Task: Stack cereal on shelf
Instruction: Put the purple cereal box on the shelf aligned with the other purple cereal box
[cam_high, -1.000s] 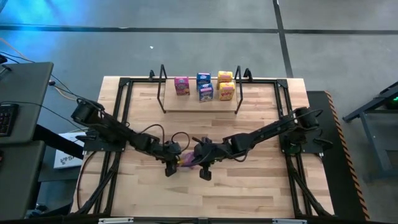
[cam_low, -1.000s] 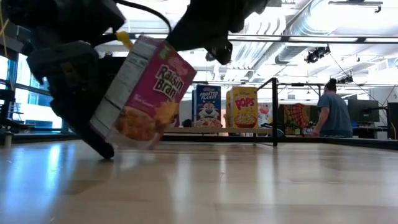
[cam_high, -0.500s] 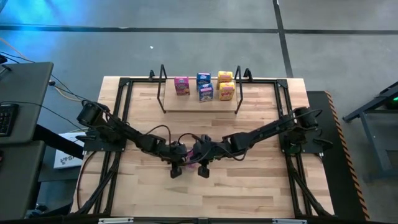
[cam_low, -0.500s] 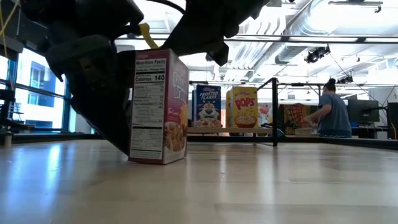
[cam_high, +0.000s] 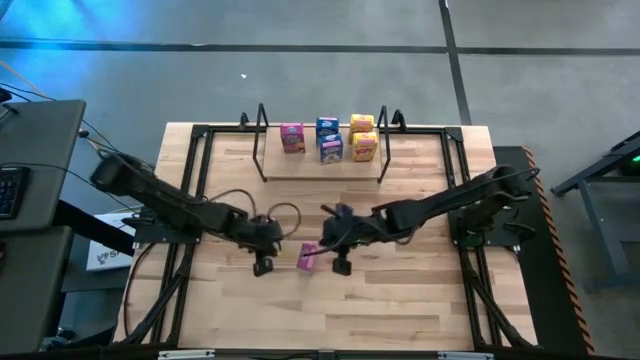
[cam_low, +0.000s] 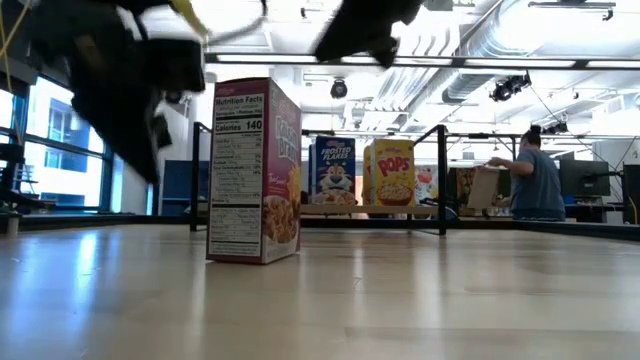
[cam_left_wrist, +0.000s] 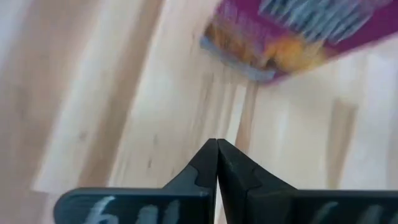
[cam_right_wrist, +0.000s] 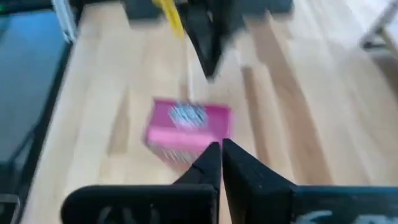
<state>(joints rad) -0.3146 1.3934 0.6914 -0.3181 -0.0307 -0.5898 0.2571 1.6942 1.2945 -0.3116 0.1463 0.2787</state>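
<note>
One pink cereal box (cam_high: 308, 256) stands upright on its bottom on the bare table, between my two grippers; the low view shows its nutrition panel (cam_low: 240, 165). My left gripper (cam_high: 272, 252) hangs shut just to the box's left and above the table, clear of it (cam_left_wrist: 216, 144). My right gripper (cam_high: 330, 250) hangs shut just to its right, also clear (cam_right_wrist: 221, 146). On the shelf (cam_high: 320, 170) at the far side stand a pink box (cam_high: 291, 137), two blue boxes (cam_high: 329, 138) and two yellow ones (cam_high: 363, 136).
Black rail frames (cam_high: 195, 190) run along the table's left and right sides. Open wood lies in front of the box toward the near edge. A person (cam_low: 535, 185) stands in the room beyond the table.
The pink box, tilted between both shut grippers a second ago, has been tipped upright onto its bottom and stands free. Both grippers have risen off it and drawn apart, the left toward the table's left edge, the right toward the right edge.
</note>
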